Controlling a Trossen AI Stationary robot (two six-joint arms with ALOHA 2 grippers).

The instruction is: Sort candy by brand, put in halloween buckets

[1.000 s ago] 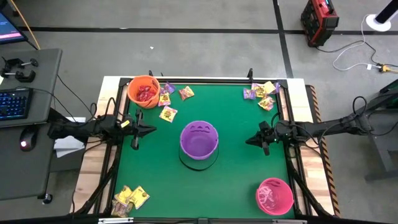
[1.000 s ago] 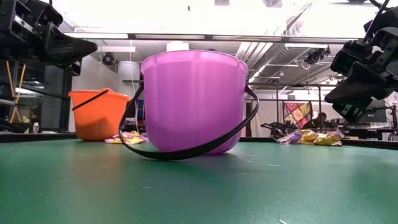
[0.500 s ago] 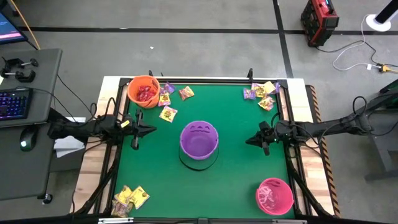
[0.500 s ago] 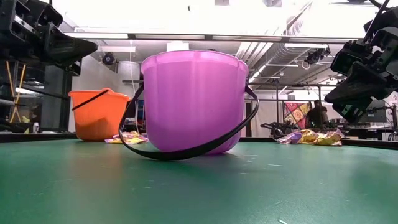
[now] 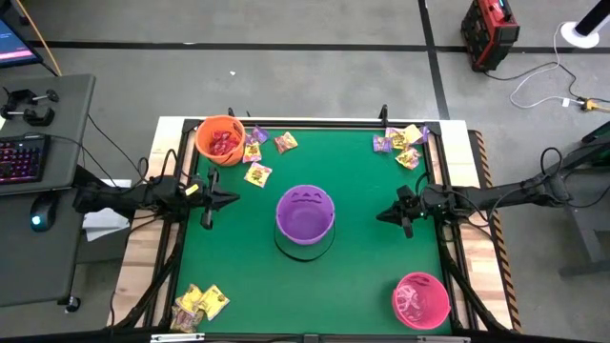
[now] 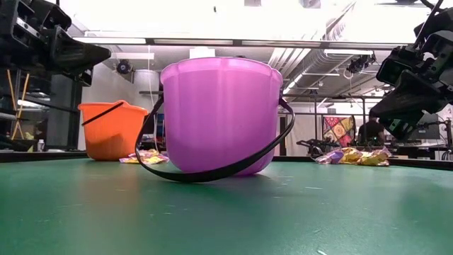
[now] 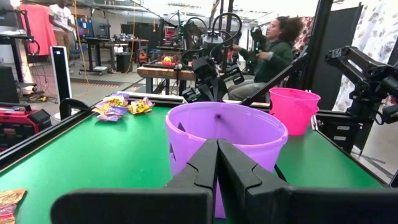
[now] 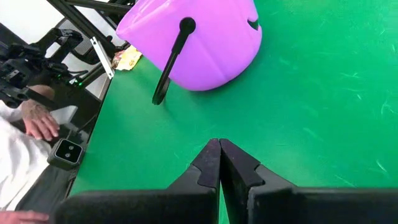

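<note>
Three buckets: orange bucket (image 5: 220, 139) at the far left corner of the green table (image 5: 362, 276), purple bucket (image 5: 305, 213) mid-table, pink bucket (image 5: 420, 299) at the near right corner.
Candy, counted by cluster: three heaps are noted; exact packet counts cannot be told.
Far left heap: roughly four loose candy packets (image 5: 258, 173) are seen just beside the orange bucket; red packets already lie inside it.
Far right heap: a cluster of packets (image 5: 401, 145), yellow and purple mixed, lies at the far right corner.
Near left heap: yellow packets (image 5: 201, 303) lie at the near left corner.
Left claw: left gripper (image 5: 209, 199) is held closed and empty, above the table near its left edge, pointed toward the purple bucket.
Right claw: right gripper (image 5: 404, 211) is likewise closed and empty, near the right edge, facing the purple bucket from the other side.
Key relation: far left heap lies just beyond the left claw toward the far edge; far right heap lies beyond the right claw toward the far edge.
Long axis of packets: cannot be told.
Judgement: each heap is best served by the arm on its own side; fingers must be opened first.
Bystander: a person (image 7: 273, 48) is seated beyond the table.
</note>
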